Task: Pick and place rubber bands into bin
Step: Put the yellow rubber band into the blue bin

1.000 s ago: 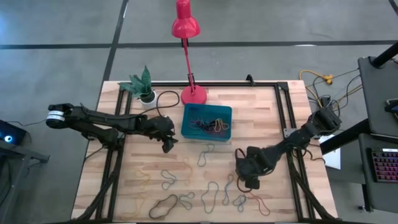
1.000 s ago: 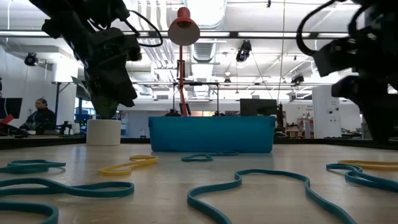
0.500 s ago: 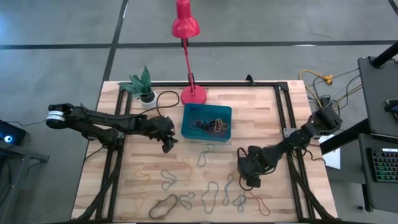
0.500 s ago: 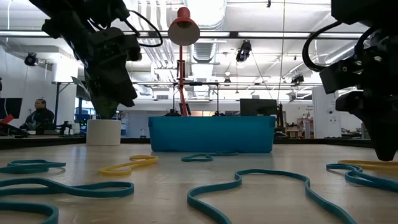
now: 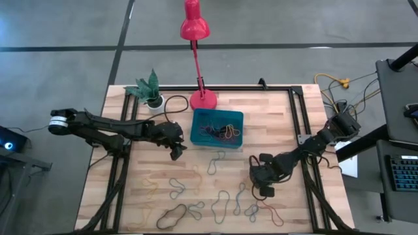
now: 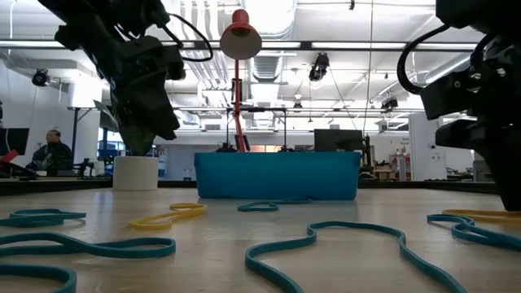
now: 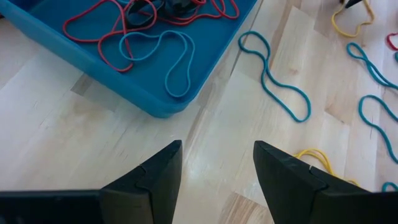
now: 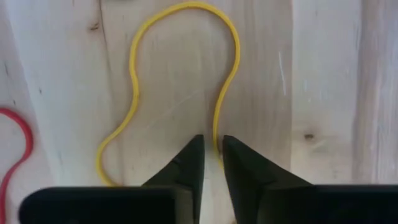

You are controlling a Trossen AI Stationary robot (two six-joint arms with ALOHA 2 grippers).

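The teal bin (image 5: 196, 136) stands at the table's middle far part and holds several rubber bands (image 7: 155, 50). More rubber bands (image 5: 222, 205) lie loose on the wood toward the near edge. My right gripper (image 5: 264, 190) is down at the table, right of them, shut on a yellow rubber band (image 8: 134, 81). A red band (image 8: 18, 143) lies beside it. My left gripper (image 7: 217, 155) hovers open just left of the bin's near left corner (image 7: 158, 109), with nothing between its fingers. My right gripper pinches one strand of the yellow rubber band's loop (image 8: 216, 134) between its two fingers (image 8: 189, 165). The fingers come from above, pointing down at the table. The rest of the loop lies slack and flat on the wood.
A red desk lamp's base (image 5: 203, 99) stands behind the bin. A small potted plant (image 5: 151, 91) and a black cable loop (image 5: 175, 103) are at the far left. Black metal rails (image 5: 297, 124) run along the table's sides. In the low view, teal bands (image 6: 326, 236) sprawl in the foreground.
My right gripper has come down toward the table over the yellow band, with a small shift toward the near edge. The left arm has kept still.
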